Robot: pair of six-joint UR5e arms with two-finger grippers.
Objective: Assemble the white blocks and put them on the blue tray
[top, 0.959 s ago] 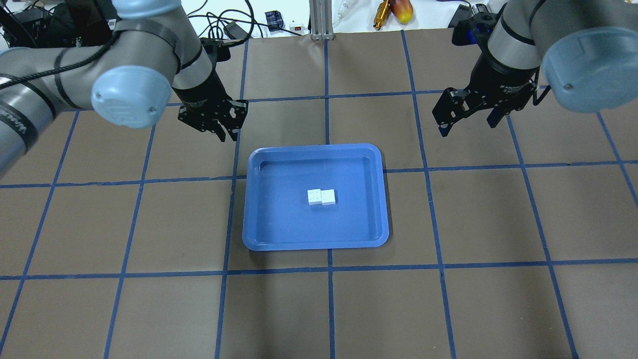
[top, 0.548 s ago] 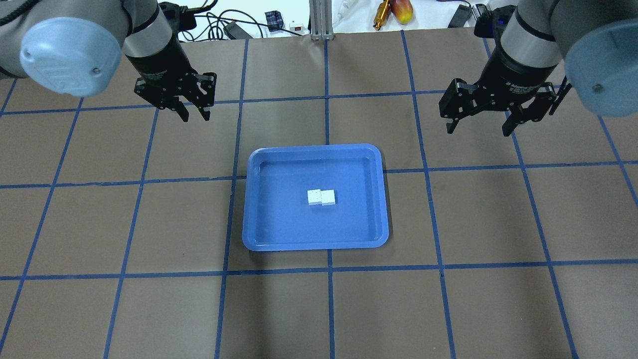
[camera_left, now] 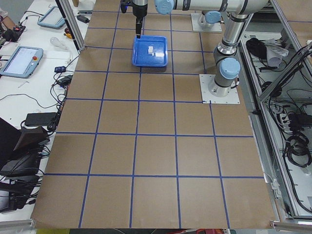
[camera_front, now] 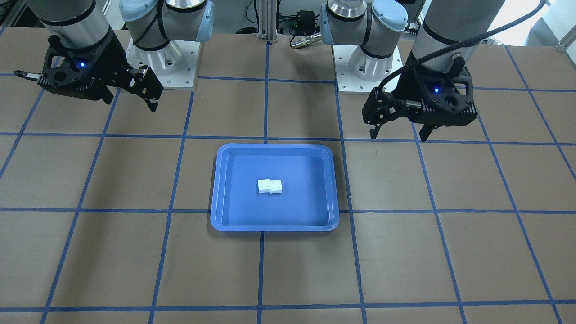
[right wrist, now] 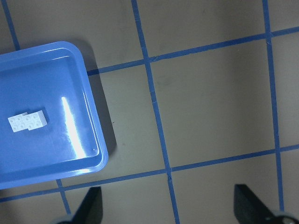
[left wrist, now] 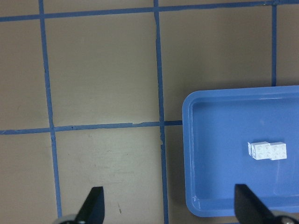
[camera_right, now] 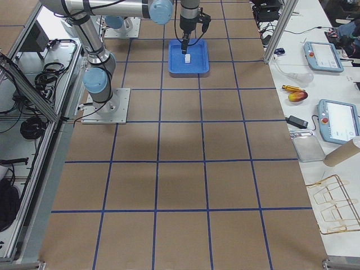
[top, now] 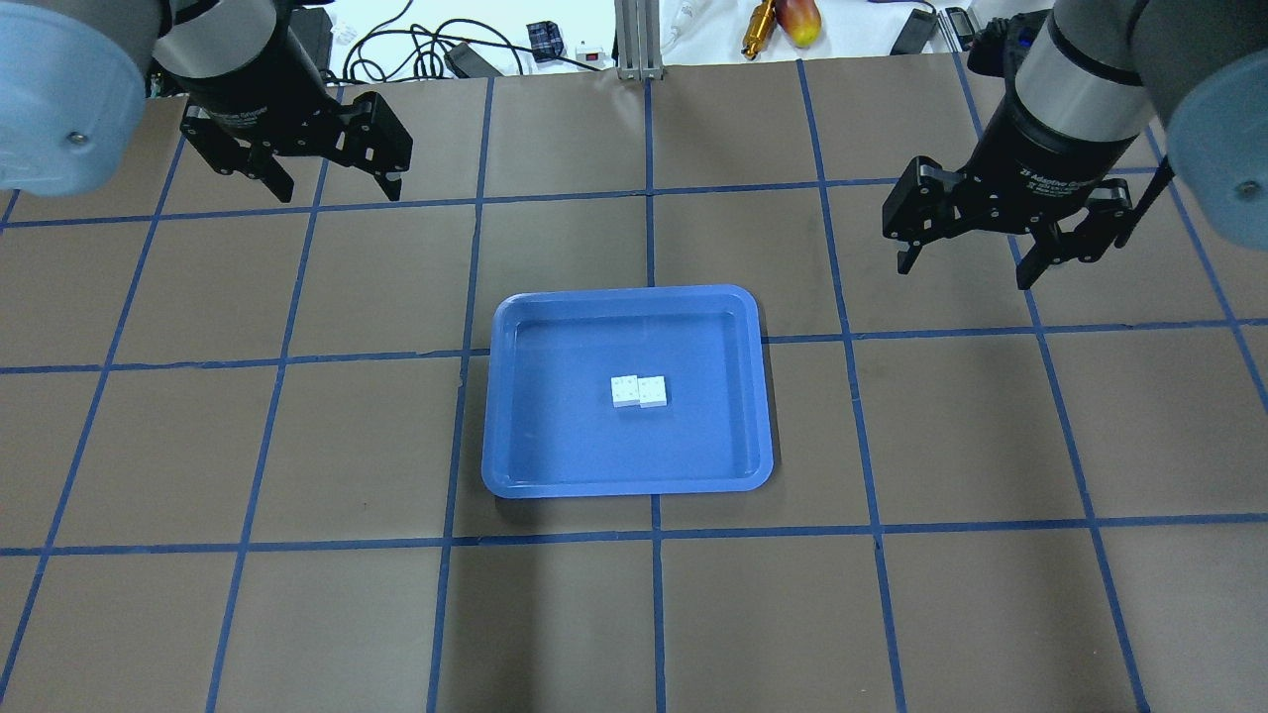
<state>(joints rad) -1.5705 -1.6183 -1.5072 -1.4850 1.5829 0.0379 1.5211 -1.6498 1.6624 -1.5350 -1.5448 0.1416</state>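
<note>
The two white blocks [top: 639, 391] lie joined side by side, slightly offset, in the middle of the blue tray [top: 565, 446]. They also show in the front view [camera_front: 270, 186] on the tray [camera_front: 238, 209]. My left gripper [top: 337, 188] is open and empty, above the table behind and left of the tray. My right gripper [top: 966, 272] is open and empty, behind and right of it. The left wrist view shows the blocks [left wrist: 267, 150] in the tray [left wrist: 210, 163]. The right wrist view shows the blocks [right wrist: 28, 122] in the tray [right wrist: 51, 158].
Brown table with a blue tape grid. Beyond its far edge are cables, an aluminium post [top: 634, 40] and a yellow-red object [top: 800, 22]. The two arm bases [camera_front: 162, 58] [camera_front: 366, 63] stand on the table's robot side.
My left gripper has risen well above the table. My right gripper has shifted a little right. The left has opened wide and the right stays open; the blocks and tray have not moved.
</note>
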